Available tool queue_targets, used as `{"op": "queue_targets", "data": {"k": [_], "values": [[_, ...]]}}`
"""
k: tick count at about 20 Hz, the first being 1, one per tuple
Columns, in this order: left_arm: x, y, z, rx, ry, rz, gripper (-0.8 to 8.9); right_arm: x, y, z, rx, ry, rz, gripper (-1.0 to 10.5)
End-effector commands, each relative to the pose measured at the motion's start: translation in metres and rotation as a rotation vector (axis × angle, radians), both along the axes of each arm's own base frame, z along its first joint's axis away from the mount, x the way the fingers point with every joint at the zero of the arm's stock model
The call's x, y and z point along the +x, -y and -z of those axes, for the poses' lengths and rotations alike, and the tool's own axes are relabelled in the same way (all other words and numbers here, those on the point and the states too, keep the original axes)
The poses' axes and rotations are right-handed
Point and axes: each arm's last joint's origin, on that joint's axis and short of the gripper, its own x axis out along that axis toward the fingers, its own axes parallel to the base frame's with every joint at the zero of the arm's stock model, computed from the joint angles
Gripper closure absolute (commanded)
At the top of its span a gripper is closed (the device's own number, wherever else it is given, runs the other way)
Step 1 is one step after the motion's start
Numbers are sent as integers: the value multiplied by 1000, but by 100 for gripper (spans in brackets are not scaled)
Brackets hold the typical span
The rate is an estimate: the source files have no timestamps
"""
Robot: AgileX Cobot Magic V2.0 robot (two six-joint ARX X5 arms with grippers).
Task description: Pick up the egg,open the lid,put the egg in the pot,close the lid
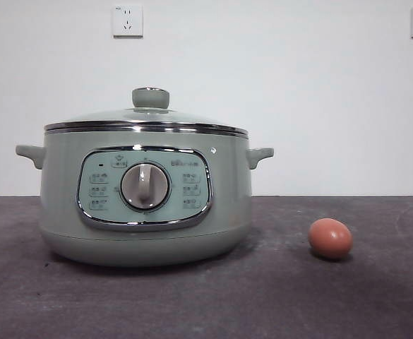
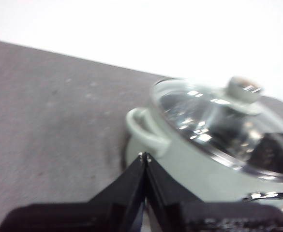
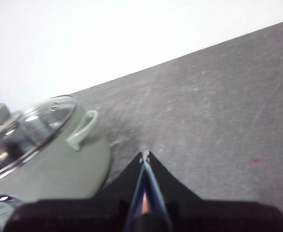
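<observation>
Currently both tools, left point(image 2: 145, 155) and right point(image 3: 145, 153), sit closed and empty; egg point(image 1: 330, 238) lies loose mid-counter point(image 1: 277, 296) beside pot point(image 1: 145, 205), lid point(image 1: 147, 116) on. Risk: egg rolls or cracks.

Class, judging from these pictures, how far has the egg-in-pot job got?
Nothing looks done. The egg lies on the table beside the pot, and the lid is on. The left hand and right hand are shut and empty. Every step remains.

Glass lid point(image 1: 146, 118), glossy pot point(image 1: 145, 212), smooth egg point(image 1: 330, 238)
</observation>
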Motion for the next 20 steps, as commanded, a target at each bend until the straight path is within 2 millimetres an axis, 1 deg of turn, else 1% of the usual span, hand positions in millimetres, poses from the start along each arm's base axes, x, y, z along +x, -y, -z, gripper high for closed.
{"op": "queue_targets", "data": {"k": [1,6,11,17,20], "values": [[-3,1,-12,-22,-30,52,821,-1,-1,-16,13,-34,-28,958],[-8,4,-37,-30,-89,146,821,-1,-2,-46,-42,-133,-97,958],[-10,7,-60,-1,-168,278,821,1,-6,-78,-155,-251,-251,958],[-11,9,-79,38,-262,396,821,5,-9,-115,-249,-321,-403,958],[-11,10,-86,49,-301,451,821,6,-9,-129,-274,-368,-443,958]]}}
